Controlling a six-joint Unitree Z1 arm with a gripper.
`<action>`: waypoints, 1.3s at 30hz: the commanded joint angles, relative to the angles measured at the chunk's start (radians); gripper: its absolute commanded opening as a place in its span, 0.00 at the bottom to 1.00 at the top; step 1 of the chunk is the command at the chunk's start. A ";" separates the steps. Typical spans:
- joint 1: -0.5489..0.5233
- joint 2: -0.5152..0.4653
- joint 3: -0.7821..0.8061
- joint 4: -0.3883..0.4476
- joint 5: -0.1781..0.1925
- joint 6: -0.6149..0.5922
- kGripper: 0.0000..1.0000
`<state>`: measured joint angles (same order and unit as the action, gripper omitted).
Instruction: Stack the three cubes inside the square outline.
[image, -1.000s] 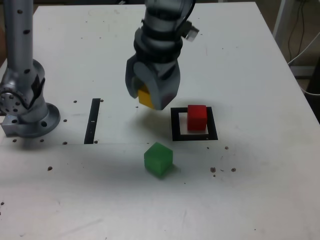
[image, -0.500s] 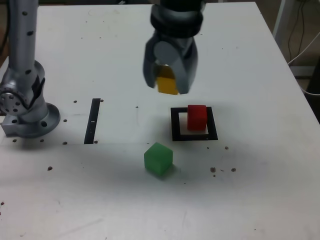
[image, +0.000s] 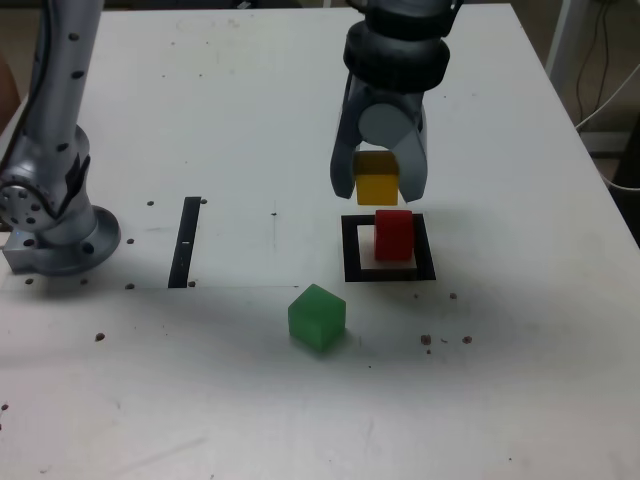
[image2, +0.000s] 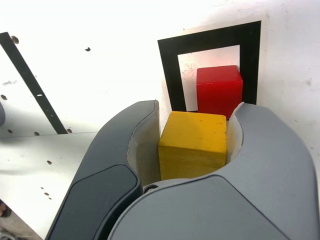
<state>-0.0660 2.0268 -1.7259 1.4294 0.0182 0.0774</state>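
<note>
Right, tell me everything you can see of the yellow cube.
The yellow cube is a small, matte, plain-faced block with a few faint specks on its top face in the wrist view. It looks solid, though the material cannot be told. It hangs in the air, clamped between the two grey fingers of the gripper, which press on opposite side faces. It sits roughly level, just above the red cube in the square outline, not touching it.

White table (image: 520, 380), green cube (image: 317, 318), black strip (image: 186, 241)
</note>
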 joint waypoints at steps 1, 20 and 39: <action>-0.001 0.017 -0.019 0.003 -0.004 -0.004 0.38; -0.001 0.088 -0.048 -0.004 -0.009 0.010 0.39; -0.001 0.120 -0.050 -0.015 -0.008 0.020 0.55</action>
<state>-0.0660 2.1432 -1.7735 1.4165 0.0097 0.0927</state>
